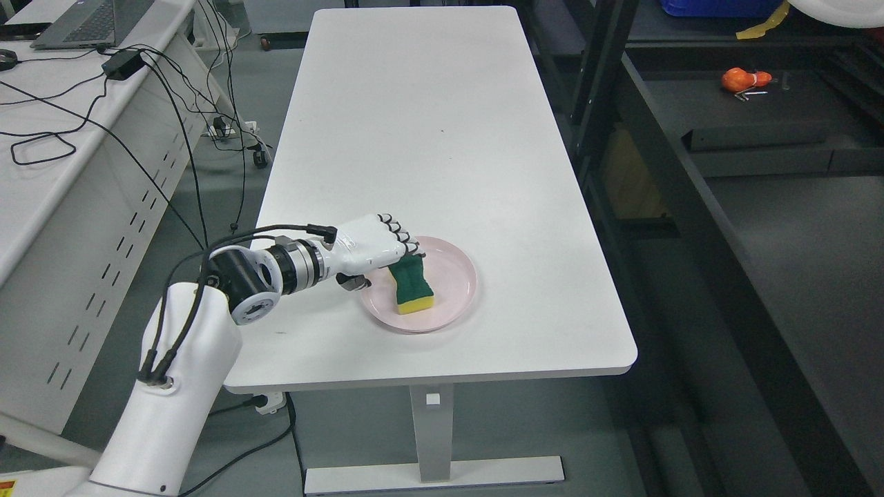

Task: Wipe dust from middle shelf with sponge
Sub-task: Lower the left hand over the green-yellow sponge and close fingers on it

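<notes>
Head view: left hand (pixel 376 243) fingers (pixel 407 245) open at sponge (pixel 411 288) over plate (pixel 452 314) on table (pixel 428 124); shelf (pixel 760 124) wiping not yet started.

Even overhead light on a white table (pixel 442 138), sharp from edge to edge.
The tabletop reads bright without harsh glare; the dark shelving (pixel 760 172) at right sits in dim shadow, details murky.

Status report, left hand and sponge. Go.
Left hand over pink plate, fingers open at sponge. Sponge green side up, still in plate on white table. Right hand not in view. Dark shelf unit to the right, nothing blocking.
</notes>
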